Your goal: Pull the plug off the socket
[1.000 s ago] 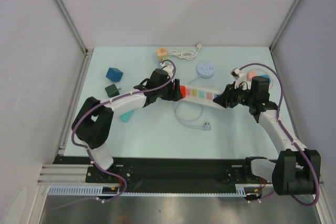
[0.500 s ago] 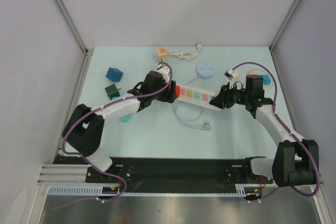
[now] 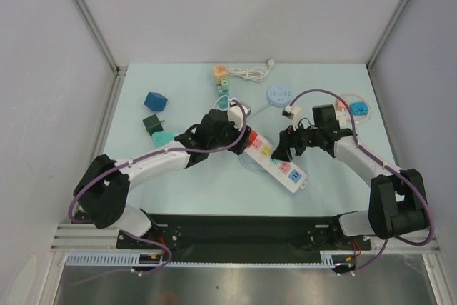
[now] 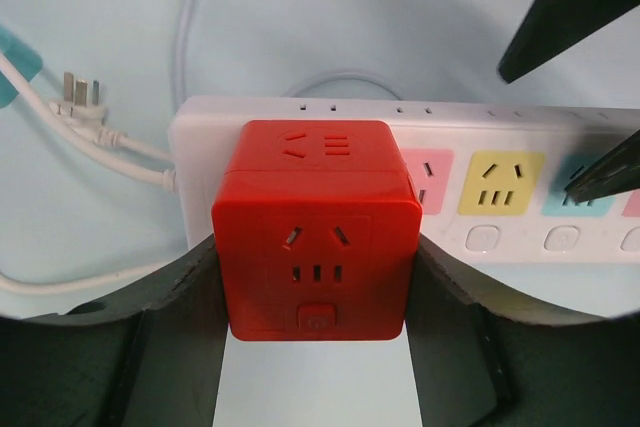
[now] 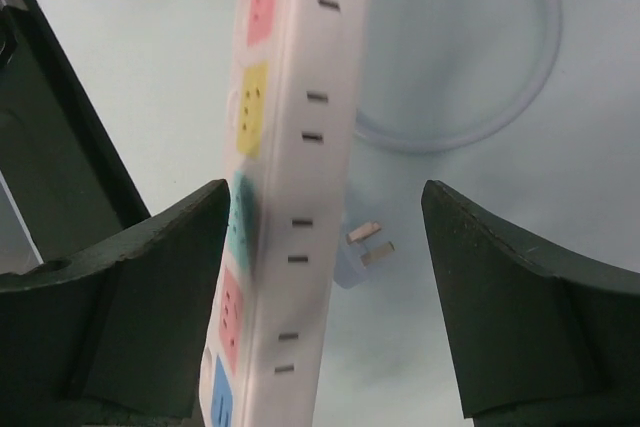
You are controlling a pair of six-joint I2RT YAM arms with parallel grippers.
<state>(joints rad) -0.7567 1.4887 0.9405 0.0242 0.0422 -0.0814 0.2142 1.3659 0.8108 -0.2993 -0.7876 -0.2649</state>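
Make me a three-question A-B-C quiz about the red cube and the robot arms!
1. Where is the red plug?
A) on the white power strip, between the fingers of the left end effector
B) inside a box
C) on the wall
2. What colour is the socket beside it?
A) black
B) pink
C) brown
3. How is the right end effector?
A) shut on a cup
B) shut on the red plug
C) open, astride the strip
Answers: 1 A, it sits on the strip's end, fingers either side. 2 B, the pink socket borders it. 3 C, its fingers stand apart, a gap beside the strip.
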